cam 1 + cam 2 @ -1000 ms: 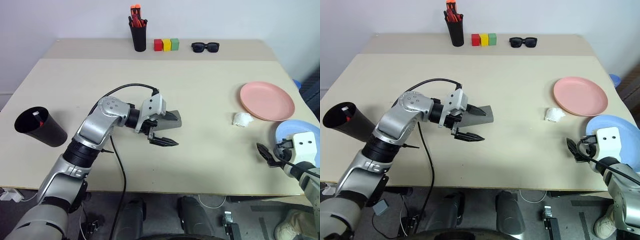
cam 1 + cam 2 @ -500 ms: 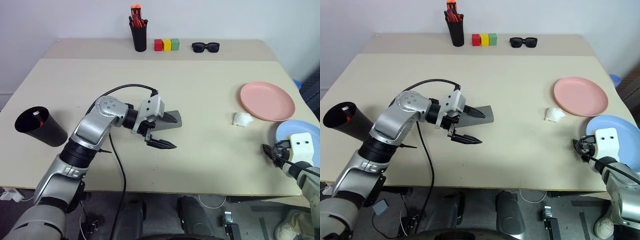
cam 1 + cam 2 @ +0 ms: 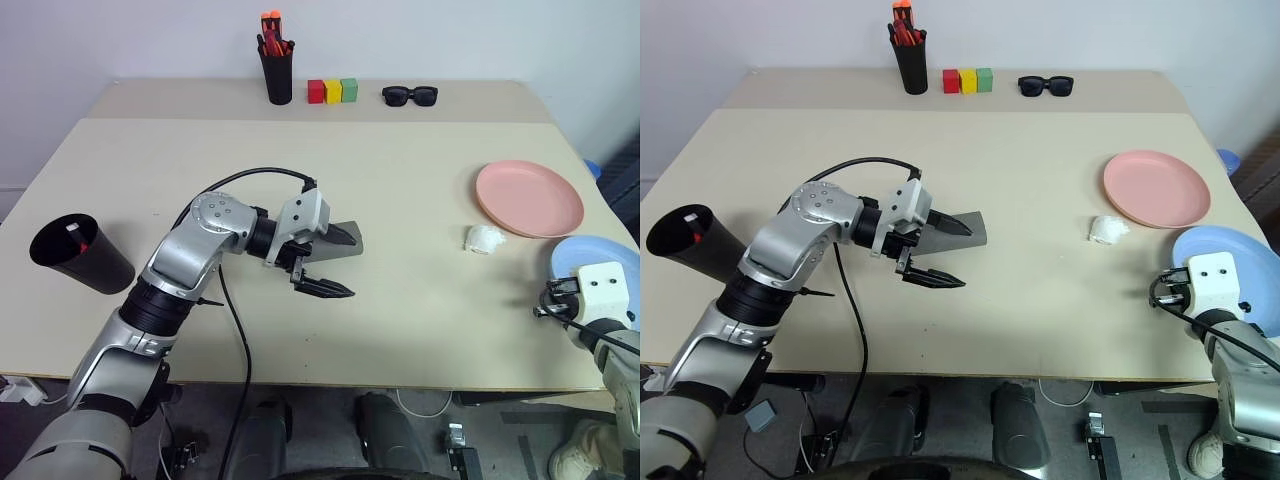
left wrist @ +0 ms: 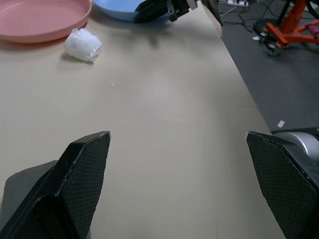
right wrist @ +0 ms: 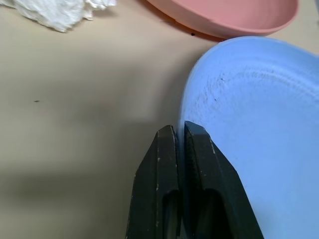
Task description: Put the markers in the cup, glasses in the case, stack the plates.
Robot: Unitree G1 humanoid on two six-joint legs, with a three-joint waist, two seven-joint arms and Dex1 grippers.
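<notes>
At the table's right edge our right gripper (image 5: 180, 134) pinches the blue plate (image 5: 259, 114) by its thin rim, which may slip when lifted, while our left gripper (image 3: 335, 262) hangs released.

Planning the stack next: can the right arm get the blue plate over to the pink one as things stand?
Probably yes. The right pincer is shut on the blue plate's rim, and the pink plate lies close beyond it, nothing between them; the white wad sits off to the side.

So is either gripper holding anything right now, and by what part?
The right gripper is shut on the light blue plate, pinching its near rim. The left gripper is open and holds nothing.
</notes>
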